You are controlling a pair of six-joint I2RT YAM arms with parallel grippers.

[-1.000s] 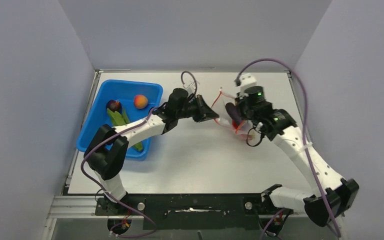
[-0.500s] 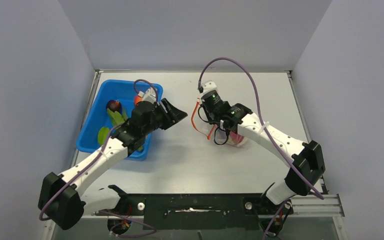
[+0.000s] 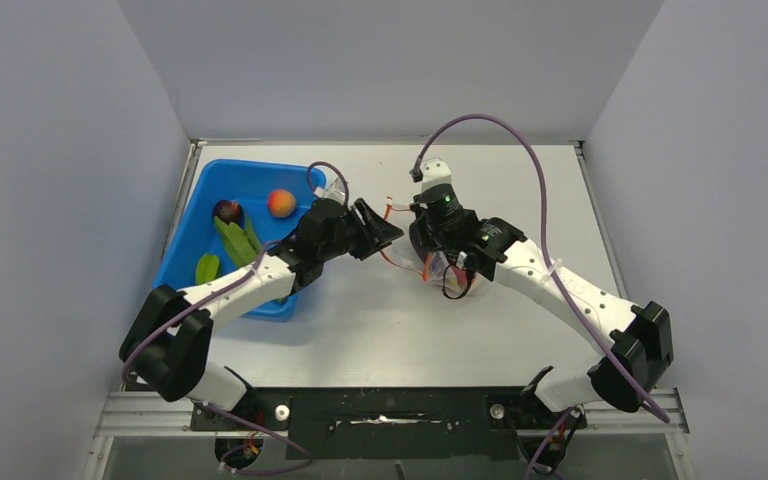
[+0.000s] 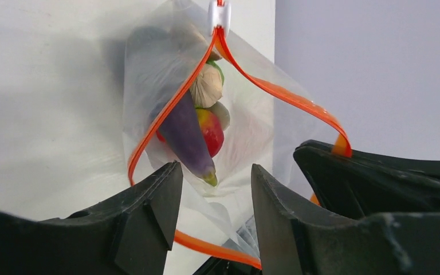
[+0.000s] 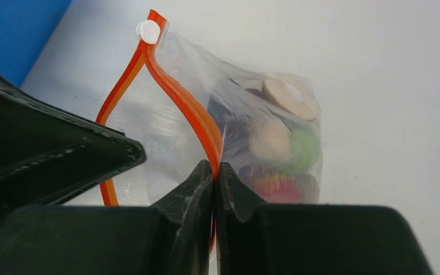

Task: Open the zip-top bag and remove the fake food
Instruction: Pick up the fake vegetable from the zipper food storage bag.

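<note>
**Left gripper.** The left gripper (image 4: pixel 215 175) is open. Its two fingers (image 4: pixel 149 209) stand apart with a clear gap between them and hold nothing. In the left wrist view the gap faces straight into the open mouth of the zip-top bag (image 4: pixel 252 123). One run of the zipper strip (image 5: pixel 179 96) passes low across the gap. Contact between this run and either finger cannot be confirmed.

**Right gripper.** The right gripper (image 5: pixel 215 167) is closed. In the right wrist view its fingertips meet on the orange-red zipper strip and pinch one lip of the bag between them. The strip rises from this pinch point to the white slider (image 5: pixel 146 30) at the far end of the mouth. The other lip bows away from it, so the mouth gapes in a loop.

**Bag position.** In the top view the bag lies near the middle of the table (image 3: pixel 380 320), between the two grippers and to the right of the blue bin (image 3: pixel 260 168). The right gripper holds up the mouth end, and the filled end lies on the table surface.

**Contents.** The fake food (image 4: pixel 197 123) is inside the bag, bunched at the closed end. These pieces can be identified:
- a purple piece (image 4: pixel 186 134) pointing toward the mouth
- a red fruit (image 4: pixel 213 132) just beside it
- a white garlic bulb behind both
- a green ball (image 5: pixel 305 146), seen through the plastic from the right wrist

**Bin.** The blue bin holds a peach (image 3: pixel 281 203) and long green pods (image 3: pixel 232 240).
</note>
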